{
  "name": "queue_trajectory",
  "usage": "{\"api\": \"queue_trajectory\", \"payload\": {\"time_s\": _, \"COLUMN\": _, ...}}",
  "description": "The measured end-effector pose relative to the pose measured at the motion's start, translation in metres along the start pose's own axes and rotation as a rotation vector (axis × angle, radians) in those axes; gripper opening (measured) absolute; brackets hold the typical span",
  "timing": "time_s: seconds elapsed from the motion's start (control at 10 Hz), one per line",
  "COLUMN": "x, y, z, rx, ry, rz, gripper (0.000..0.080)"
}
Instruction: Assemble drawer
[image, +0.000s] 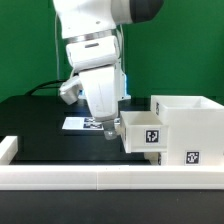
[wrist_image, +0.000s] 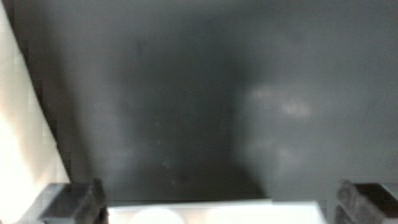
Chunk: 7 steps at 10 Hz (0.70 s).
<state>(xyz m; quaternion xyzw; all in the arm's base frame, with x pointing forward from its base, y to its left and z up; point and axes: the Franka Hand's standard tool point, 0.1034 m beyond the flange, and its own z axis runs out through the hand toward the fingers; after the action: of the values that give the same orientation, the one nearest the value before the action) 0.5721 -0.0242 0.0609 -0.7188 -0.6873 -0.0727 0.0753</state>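
The large white drawer case (image: 190, 125) stands at the exterior view's right, with a tag low on its front. One small white box (image: 143, 131), tagged, juts out of the case's side towards the arm. My gripper (image: 110, 130) is right against that box's outer end. In the wrist view its dark fingers (wrist_image: 71, 203) stand wide apart, with a white edge of the box (wrist_image: 222, 213) filling most of the gap between them. I see a thin gap at one finger, so the jaws look open around it. The second small box shows just below the first, tucked into the case.
The marker board (image: 78, 123) lies on the black table behind the gripper. The low white border rail (image: 90, 177) runs along the front and up the exterior view's left. A pale strip (wrist_image: 9, 100) edges the wrist view.
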Motion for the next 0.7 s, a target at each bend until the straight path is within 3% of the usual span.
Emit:
{"api": "queue_trajectory", "payload": {"time_s": 0.5, "x": 0.003, "y": 0.000, "z": 0.001, "rx": 0.003, "ry": 0.000, "rz": 0.012, "gripper": 0.0648}}
{"api": "queue_trajectory", "payload": {"time_s": 0.7, "x": 0.016, "y": 0.004, "z": 0.004, "rx": 0.014, "ry": 0.005, "rz": 0.001, "gripper": 0.0648}}
